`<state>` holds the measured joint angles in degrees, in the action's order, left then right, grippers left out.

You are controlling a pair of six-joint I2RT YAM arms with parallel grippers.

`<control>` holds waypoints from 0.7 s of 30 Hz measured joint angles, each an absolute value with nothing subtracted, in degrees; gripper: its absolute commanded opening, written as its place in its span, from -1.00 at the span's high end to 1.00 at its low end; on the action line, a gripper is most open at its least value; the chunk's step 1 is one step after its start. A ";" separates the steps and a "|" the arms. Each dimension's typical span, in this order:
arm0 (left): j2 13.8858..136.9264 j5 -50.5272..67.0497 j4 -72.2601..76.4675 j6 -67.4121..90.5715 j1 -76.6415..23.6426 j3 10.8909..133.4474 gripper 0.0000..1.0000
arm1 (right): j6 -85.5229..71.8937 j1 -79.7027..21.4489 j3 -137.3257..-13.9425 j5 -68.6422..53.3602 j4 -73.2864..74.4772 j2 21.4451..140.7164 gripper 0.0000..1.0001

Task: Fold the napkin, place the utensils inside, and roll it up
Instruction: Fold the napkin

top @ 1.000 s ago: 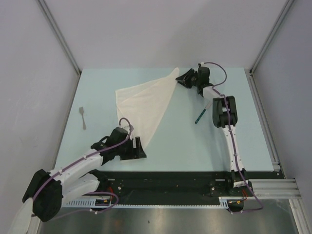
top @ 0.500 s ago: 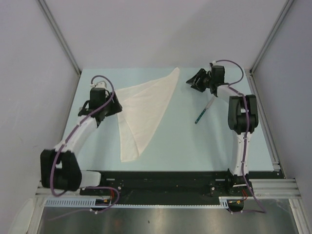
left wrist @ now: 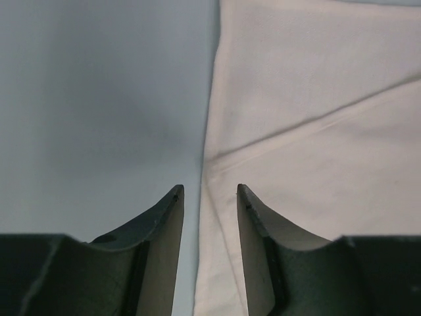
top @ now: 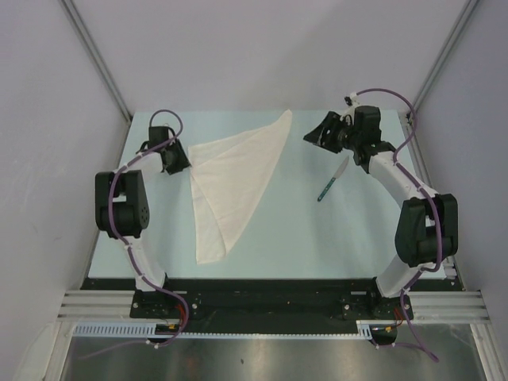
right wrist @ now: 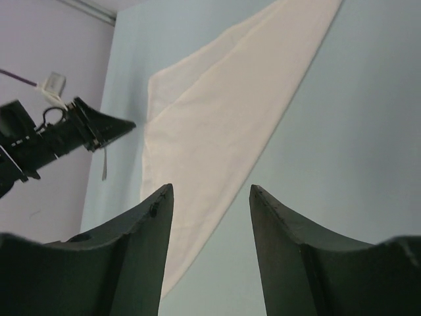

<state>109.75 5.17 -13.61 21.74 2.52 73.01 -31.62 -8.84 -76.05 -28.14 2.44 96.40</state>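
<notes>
Napkin [top: 234, 178] lies folded; your left gripper [top: 181, 161] at its left corner and right gripper [top: 311, 135] beside its far tip gape empty. Pinching one layer would undo the fold.

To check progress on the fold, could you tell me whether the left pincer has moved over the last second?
Yes. The left pincer moved away from the near edge of the table, toward the far left, and is now at the napkin's left corner.
</notes>
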 measured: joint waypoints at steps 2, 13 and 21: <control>111.33 5.80 -12.93 21.71 2.52 74.87 0.21 | -31.00 -9.67 -73.97 -27.77 4.21 95.33 -0.09; 115.04 7.79 -12.58 21.52 2.52 75.83 0.41 | -29.43 -11.20 -68.25 -26.48 10.44 92.36 -0.09; 116.92 8.91 -12.51 21.52 2.48 77.76 0.45 | -29.39 -11.90 -68.25 -26.24 10.48 91.90 -0.09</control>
<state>116.92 8.91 -12.51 21.52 2.48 77.76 -29.39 -11.90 -68.25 -26.24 10.48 91.90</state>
